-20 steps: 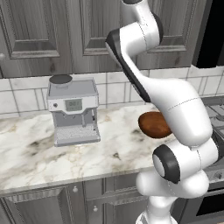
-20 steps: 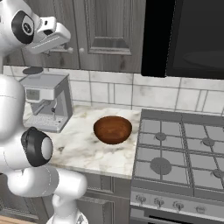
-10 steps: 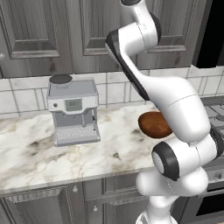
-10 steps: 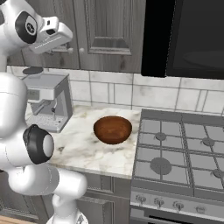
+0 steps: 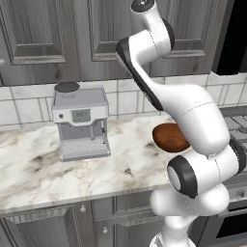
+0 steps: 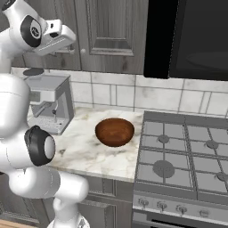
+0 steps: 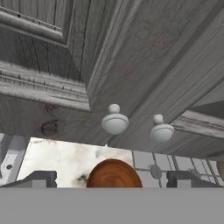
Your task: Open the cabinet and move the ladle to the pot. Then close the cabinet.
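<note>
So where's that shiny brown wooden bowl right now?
The glossy reddish-brown wooden bowl sits on the marble counter, between the silver coffee machine on its left and the gas stove on its right in the right base view.

The 2 base views look forward and down from behind the arm, sharing the worktop (image 5: 43, 173) and wooden bowl (image 6: 115, 132), while the hand view faces the cabinet (image 7: 144, 57) knobs closely.

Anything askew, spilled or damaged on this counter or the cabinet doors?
Nothing stands out. The dark grey wood-grain cabinet doors are shut and flush, the silver coffee machine stands upright, and the reddish-brown wooden bowl sits level on the marble counter.
</note>
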{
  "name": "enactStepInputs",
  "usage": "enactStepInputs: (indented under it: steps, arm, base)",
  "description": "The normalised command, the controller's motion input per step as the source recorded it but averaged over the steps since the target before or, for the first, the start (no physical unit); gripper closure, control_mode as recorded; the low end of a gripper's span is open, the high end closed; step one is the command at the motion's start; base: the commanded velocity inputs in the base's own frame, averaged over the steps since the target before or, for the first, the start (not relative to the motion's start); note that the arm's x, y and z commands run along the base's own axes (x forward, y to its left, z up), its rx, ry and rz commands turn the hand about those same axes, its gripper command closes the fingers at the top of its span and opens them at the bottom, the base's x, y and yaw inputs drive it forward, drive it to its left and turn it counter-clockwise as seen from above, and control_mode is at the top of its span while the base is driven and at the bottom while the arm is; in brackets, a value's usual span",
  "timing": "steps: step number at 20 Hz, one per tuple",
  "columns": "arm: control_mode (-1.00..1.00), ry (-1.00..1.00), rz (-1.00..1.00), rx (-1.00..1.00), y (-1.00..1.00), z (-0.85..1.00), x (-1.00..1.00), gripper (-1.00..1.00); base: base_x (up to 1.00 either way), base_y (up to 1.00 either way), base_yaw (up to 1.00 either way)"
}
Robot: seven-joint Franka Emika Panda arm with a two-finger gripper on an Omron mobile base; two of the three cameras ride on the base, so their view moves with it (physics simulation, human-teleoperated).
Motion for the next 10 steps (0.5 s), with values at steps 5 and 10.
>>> enactStepInputs:
  steps: [5,10]
  arm:
    - [-1.0,-0.08,0.0,0.0,-0.02,-0.11,0.22,-1.0]
    - [-1.0,-0.02,0.0,0.0,-0.06,-0.01,0.27,-1.0]
  base:
    - [0.0,0.0,0.0]
    - [0.0,0.0,0.0]
